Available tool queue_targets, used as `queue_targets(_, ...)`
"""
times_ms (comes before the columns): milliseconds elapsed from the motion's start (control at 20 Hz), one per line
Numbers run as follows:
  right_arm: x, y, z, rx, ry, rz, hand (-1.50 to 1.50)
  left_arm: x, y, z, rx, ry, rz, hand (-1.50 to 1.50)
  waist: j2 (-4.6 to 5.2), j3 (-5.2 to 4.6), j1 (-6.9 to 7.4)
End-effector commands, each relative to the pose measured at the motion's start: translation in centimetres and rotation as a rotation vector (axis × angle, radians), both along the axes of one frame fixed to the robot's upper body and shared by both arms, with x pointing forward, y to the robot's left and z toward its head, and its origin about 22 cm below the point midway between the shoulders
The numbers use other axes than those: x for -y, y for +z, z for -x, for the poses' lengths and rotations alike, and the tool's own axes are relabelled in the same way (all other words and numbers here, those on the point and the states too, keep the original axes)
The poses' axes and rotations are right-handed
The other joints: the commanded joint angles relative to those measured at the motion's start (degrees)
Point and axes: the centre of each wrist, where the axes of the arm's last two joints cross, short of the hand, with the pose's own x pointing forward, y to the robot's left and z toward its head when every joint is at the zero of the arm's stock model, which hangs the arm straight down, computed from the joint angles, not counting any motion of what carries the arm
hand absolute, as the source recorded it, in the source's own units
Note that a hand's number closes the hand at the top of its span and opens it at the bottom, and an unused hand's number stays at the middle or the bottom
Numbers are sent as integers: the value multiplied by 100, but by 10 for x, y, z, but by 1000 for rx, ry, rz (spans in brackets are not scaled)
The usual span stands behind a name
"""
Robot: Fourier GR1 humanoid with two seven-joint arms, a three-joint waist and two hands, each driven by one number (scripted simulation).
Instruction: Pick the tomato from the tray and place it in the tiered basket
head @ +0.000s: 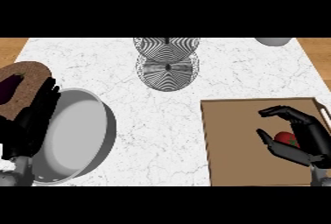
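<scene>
Head view is showing a white marbled counter (161, 131) with wooden floor strips at the upper left and upper right corners. Item one: a brown tray (239, 148) is lying at the lower right of the frame. Item two: a red tomato (285, 138) is sitting on the tray near its right side, partly hidden. Item three: the right hand (304, 135) is coming in from the lower right, its fingers and thumb open over the tomato; whether they are touching it cannot be told, but the hand is not closed around it. Item four: a tiered basket (167, 61) of wire mesh is standing at the upper centre of the frame, well apart from the tray. Item five: a grey pan (77, 135) is resting at the lower left. Item six: the left hand (35, 118) is showing at the left edge beside the pan, fingers straight and relaxed, holding nothing. Item seven: a round brown board (22, 87) is lying at the upper left, partly behind that hand. Item eight: a pale bowl (275, 41) is peeking in at the top right.
</scene>
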Motion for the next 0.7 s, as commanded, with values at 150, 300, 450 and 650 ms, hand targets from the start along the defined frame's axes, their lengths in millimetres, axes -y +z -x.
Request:
queue_targets(150, 51, 8, 40, 92, -82, 43, -150, 16, -35, -3, -87, -91, 62, 0, 59, -16, 106)
queue_targets(300, 65, 39, 38, 165, -54, 197, -150, 2, -26, 0, -80, -98, 77, 0, 52, -19, 135)
queue_targets(450, 93, 78, 38, 171, -106, 501, -150, 3, -24, 8, -88, -83, 64, 0, 33, -27, 117)
queue_targets(650, 97, 112, 48, 59, -5, 820, -150, 1, -16, 9, -80, -93, 85, 0, 14, -37, 113)
